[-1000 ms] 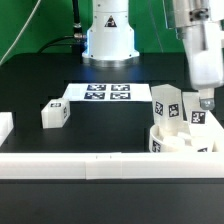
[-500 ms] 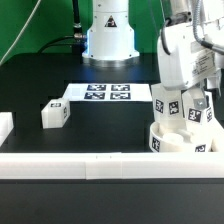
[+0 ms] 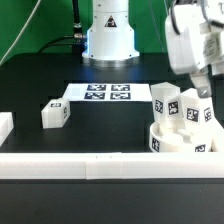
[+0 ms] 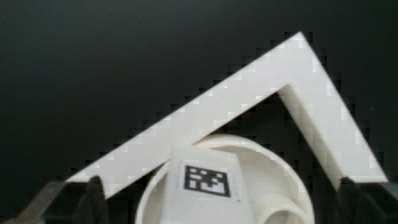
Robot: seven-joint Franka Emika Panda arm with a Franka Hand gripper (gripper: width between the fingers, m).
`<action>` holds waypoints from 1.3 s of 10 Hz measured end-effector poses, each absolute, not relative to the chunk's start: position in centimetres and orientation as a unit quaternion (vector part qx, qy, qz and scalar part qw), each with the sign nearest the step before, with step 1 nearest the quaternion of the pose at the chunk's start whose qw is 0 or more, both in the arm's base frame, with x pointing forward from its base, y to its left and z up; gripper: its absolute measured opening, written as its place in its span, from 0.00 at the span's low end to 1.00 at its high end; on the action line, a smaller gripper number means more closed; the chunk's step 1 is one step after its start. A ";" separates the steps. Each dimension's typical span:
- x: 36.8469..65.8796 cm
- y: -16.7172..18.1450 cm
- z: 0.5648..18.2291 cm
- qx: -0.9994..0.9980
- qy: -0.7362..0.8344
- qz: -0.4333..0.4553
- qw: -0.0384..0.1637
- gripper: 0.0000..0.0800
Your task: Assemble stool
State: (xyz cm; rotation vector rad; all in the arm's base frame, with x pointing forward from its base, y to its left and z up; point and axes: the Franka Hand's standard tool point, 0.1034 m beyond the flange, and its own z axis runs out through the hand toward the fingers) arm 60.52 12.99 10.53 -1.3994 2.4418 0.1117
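Note:
The round white seat (image 3: 180, 142) lies at the exterior view's right, in the corner of the rails. Two tagged white legs stand on it, one (image 3: 165, 103) toward the left and one (image 3: 198, 111) toward the right. A third leg (image 3: 55, 113) lies loose on the black table at the left. My gripper (image 3: 203, 88) hangs just above the right standing leg, clear of it. In the wrist view the gripper (image 4: 217, 205) is open, its dark fingers (image 4: 71, 200) wide apart on either side of a round white tagged part (image 4: 210, 182) below.
The marker board (image 3: 105, 93) lies mid-table before the robot base. A long white rail (image 3: 90, 166) runs along the front, with a white block (image 3: 5, 125) at the far left. In the wrist view the rails meet in a corner (image 4: 285, 70).
My gripper has let go of the right leg, turned and risen above it. Both legs stay standing on the seat. The loose leg has not moved.

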 end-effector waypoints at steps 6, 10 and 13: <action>60.7 13.0 10.5 -0.749 0.647 0.017 0.138 0.81; 61.0 13.4 10.9 -0.883 0.455 0.007 0.116 0.81; 60.9 13.0 10.8 -0.975 0.209 -0.026 0.071 0.81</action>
